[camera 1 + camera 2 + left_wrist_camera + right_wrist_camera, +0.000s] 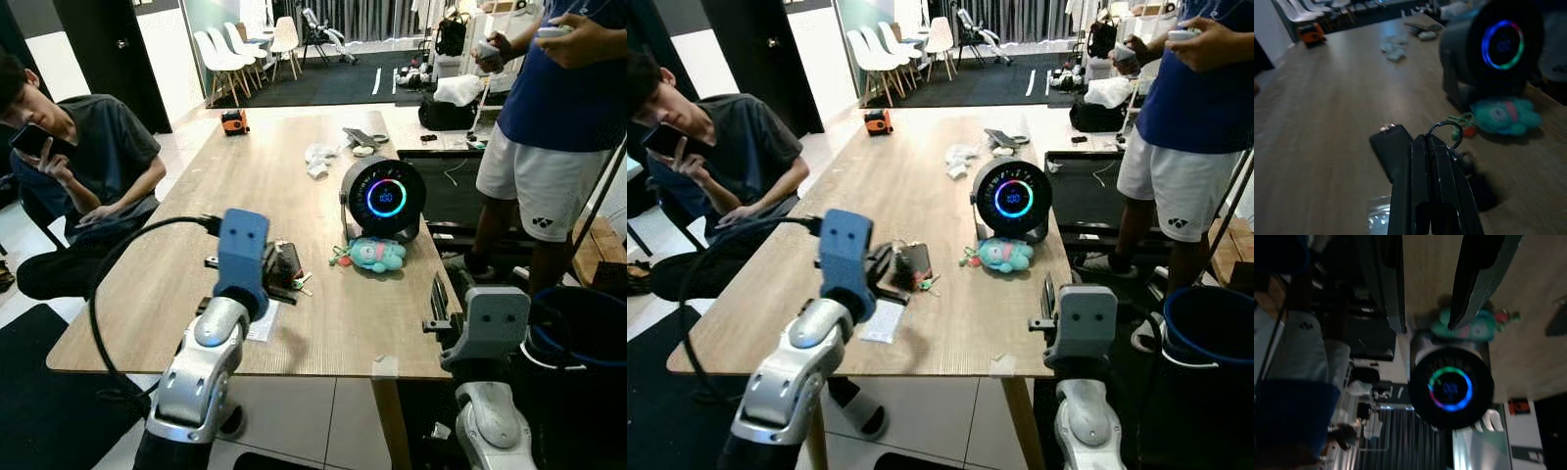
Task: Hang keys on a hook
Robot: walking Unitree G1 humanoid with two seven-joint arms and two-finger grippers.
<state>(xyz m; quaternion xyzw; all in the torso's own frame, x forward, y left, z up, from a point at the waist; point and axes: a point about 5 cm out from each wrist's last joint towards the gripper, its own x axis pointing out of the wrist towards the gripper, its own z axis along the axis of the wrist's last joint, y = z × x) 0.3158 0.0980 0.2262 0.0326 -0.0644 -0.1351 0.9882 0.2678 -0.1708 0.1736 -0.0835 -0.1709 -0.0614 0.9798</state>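
Observation:
My left gripper [1425, 139] is low over the wooden table [255, 186], shut, with the metal key ring [1449, 132] caught at its fingertips. The black key fob [1391, 149] of the keys [292, 274] lies on the table right beside the fingers. My right gripper [1426, 327] is open with nothing in it, and hovers at the table's right edge [437, 294]. It faces a round black device with a glowing colour ring [383, 197] and a teal plush toy [377, 255]. I cannot make out a hook.
A person with a phone [88, 166] sits at the table's left side. Another person in a blue shirt [558, 117] stands at the right. A blue bucket [588, 323] is on the floor at right. An orange tape measure [233, 121] and white scraps [318, 157] lie further back.

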